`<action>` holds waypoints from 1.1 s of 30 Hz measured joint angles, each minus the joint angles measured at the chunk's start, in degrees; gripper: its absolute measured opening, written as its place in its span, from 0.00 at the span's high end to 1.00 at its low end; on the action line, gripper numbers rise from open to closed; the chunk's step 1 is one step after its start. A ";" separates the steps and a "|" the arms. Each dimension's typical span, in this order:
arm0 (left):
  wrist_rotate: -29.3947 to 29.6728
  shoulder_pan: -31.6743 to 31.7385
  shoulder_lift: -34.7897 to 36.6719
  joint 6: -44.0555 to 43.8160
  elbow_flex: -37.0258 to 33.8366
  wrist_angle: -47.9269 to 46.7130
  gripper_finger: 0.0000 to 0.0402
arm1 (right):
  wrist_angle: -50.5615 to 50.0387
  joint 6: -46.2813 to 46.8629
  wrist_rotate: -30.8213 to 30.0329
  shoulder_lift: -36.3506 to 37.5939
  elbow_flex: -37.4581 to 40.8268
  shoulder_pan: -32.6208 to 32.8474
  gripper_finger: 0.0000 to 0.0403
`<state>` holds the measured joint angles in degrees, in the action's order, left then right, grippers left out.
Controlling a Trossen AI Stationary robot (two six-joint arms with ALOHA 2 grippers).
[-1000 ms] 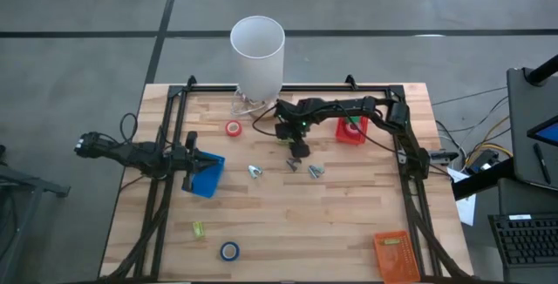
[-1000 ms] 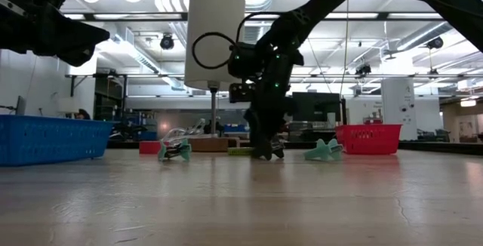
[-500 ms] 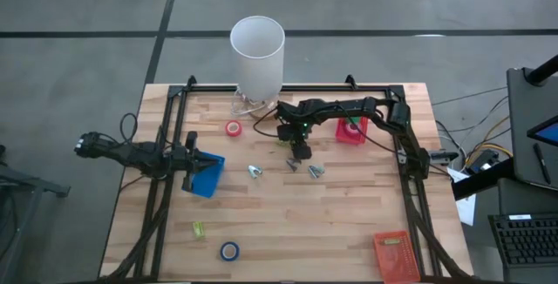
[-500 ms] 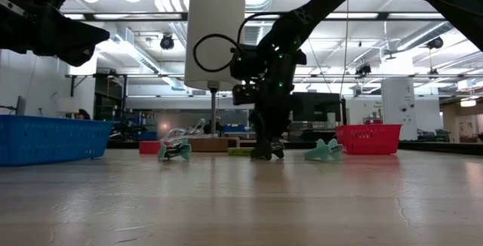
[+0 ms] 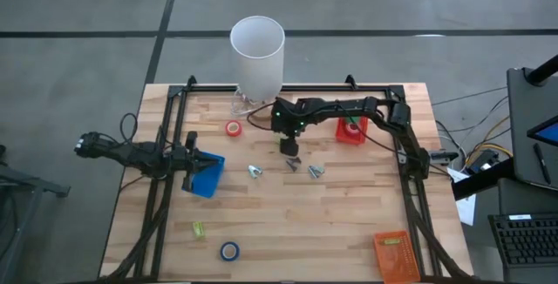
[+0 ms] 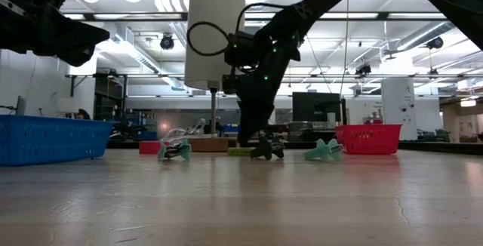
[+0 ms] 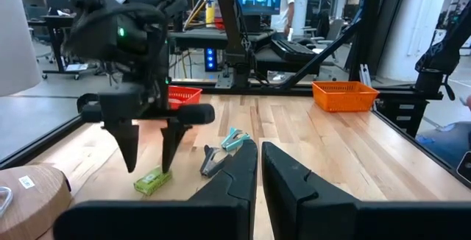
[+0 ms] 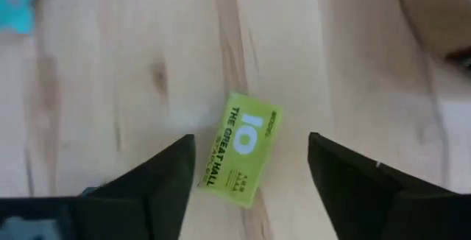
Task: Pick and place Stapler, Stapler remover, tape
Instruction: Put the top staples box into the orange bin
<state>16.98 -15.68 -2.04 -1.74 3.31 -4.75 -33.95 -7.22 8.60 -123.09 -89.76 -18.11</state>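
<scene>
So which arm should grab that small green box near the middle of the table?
The right arm. Its claw hangs open directly over the green box, one finger on each side of it. The left claw is shut and waits by the blue bin at the table's left edge.

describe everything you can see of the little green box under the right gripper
The green box is a small flat rectangular packet, seemingly card, with pale lettering printed on top. It lies flat and askew on the wooden table, untouched. The right gripper hangs above it with its fingers open, one on either side.
</scene>
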 joint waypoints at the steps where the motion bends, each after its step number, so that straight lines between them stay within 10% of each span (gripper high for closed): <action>1: 0.00 0.02 0.00 0.00 0.00 0.00 0.94 | -0.06 0.93 -0.05 -0.62 0.00 0.02 0.32; 11: 0.02 0.00 0.00 -0.01 0.00 0.00 0.94 | 0.29 -0.22 -7.10 -1.70 0.20 1.92 0.20; 33: 0.02 0.00 0.00 -0.02 0.00 0.00 0.94 | -3.74 -0.82 -7.49 -1.69 -2.87 2.56 0.75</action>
<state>16.99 -15.68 -2.04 -1.76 3.31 -4.75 -37.69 -8.04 1.12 -124.78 -92.63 -15.55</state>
